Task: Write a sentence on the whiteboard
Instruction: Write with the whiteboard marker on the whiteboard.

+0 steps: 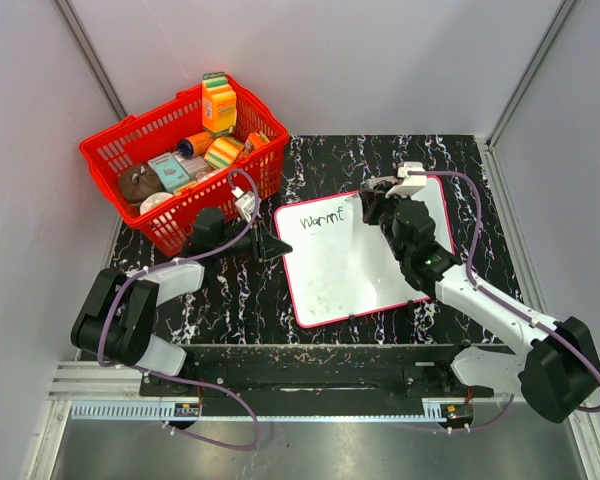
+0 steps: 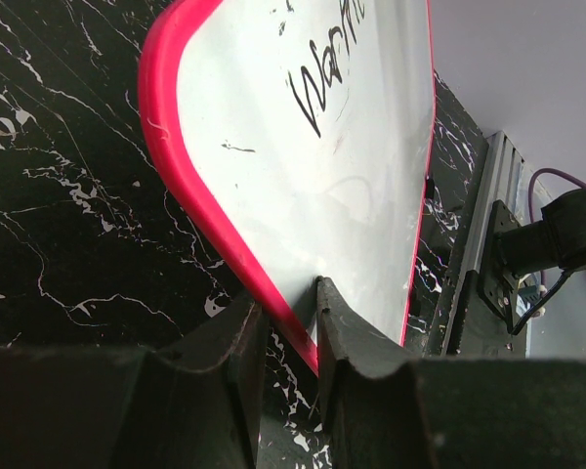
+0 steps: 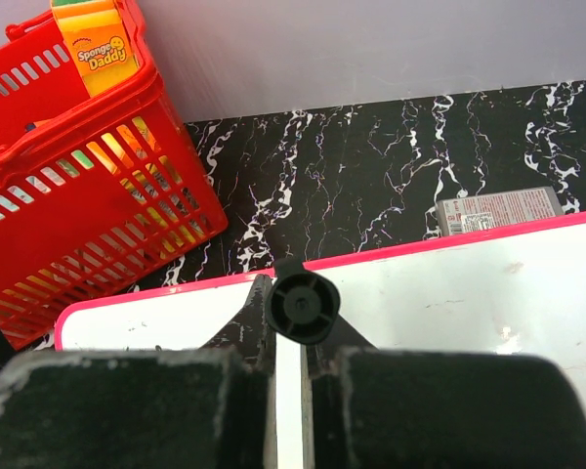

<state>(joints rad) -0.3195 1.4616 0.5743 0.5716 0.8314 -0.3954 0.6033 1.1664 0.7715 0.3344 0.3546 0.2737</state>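
**Whiteboard (image 1: 352, 275) clamped at its left edge, marker held over its far part**

Flat white rectangular whiteboard with a thin red-pink frame and rounded corners, held up slightly turned above the black, white-veined marble-pattern table (image 1: 230, 300), just right of the red plastic lattice basket (image 1: 130, 150).

Left claw (image 2: 287, 311): nearly closed, with the board's left frame edge pinched between its two black fingers.

Right claw (image 1: 380, 200): shut on a black round-bodied marker (image 3: 303, 305) over the far part of the board. The marker appears end-on in the right wrist view. Its tip is hidden behind the fingers, so contact with the board cannot be told.

Black handwriting (image 1: 318, 217) near the far left corner reads roughly "Warmf". The last letters are hard to make out, and the left wrist view cuts them off at its top edge.

An orange sponge carton (image 1: 218, 105) stands upright in the basket; the other contents are too small to name.

A small grey labelled flat object (image 3: 498, 210) lies just beyond the board's far edge, its print unreadable.
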